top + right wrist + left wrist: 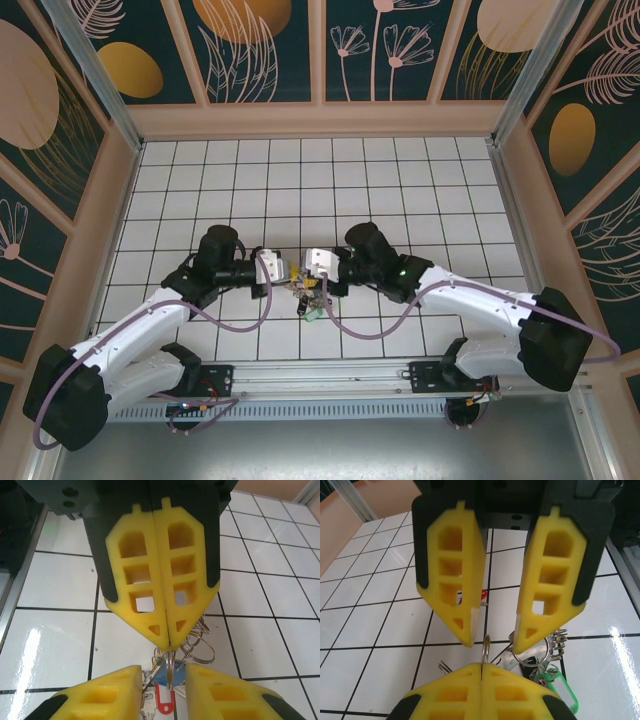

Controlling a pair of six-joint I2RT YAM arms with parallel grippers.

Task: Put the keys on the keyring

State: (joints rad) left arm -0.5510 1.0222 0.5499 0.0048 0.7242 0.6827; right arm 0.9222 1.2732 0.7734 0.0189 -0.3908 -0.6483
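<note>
The keyring (485, 647) is a thin silvery ring seen edge-on, upright between the two grippers. My left gripper (481, 665) is shut on its lower edge; in the right wrist view the same gripper (169, 641) pinches the keyring (170, 666) from above. My right gripper (164, 676) is open, one finger on each side of the ring and a gap to both. The keys (308, 298) hang bunched below the ring: a red head (164, 703), a blue head (159, 677) and a green head (563, 690).
More wire rings (201, 647) tangle with the bunch beside the grippers. Both arms meet over the white tiled floor (300, 180) near its front middle. Wooden walls (320, 118) close the floor in, and a metal rail (330, 375) runs along the near edge.
</note>
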